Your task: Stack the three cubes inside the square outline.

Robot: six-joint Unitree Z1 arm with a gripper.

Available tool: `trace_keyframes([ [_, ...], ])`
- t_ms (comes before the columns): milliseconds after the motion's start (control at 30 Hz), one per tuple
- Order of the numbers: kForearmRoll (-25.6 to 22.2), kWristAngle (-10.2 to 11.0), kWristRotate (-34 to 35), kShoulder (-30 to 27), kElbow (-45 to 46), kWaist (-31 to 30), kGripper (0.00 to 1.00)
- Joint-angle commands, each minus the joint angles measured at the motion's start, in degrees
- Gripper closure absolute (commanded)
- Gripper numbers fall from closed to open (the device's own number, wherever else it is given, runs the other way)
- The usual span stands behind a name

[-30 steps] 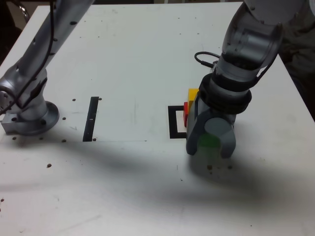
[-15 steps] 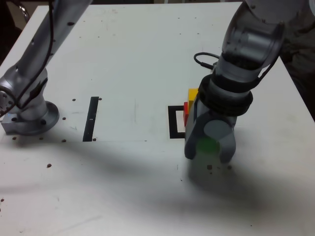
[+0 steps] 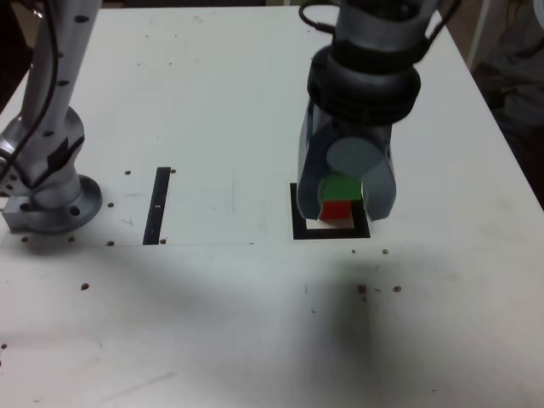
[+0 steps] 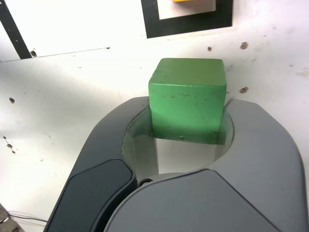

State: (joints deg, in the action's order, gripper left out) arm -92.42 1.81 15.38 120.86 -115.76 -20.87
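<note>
The gripper [image 3: 343, 202] is clamped tight on the green cube [image 4: 188, 99], holding it in the air above the square outline [image 3: 299, 219] on the white table [image 3: 212, 93]. A red cube [image 3: 337, 209] shows directly beneath it inside the outline, and the wrist view catches a yellow cube [image 4: 193, 1] there too.

Green cube [image 4: 187, 99], black square outline [image 3: 299, 223]
</note>
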Motion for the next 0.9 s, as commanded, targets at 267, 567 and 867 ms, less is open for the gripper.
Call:
trace_keyframes([
  [267, -1.37, 0.65, -5.40, -1.24, 0.02, 5.71, 0.80],
  [567, -1.35, -0.02, -9.26, -0.32, 1.30, 9.85, 0.80],
  [867, -1.15, -0.95, -12.34, 2.11, 1.16, 12.02, 0.80],
])
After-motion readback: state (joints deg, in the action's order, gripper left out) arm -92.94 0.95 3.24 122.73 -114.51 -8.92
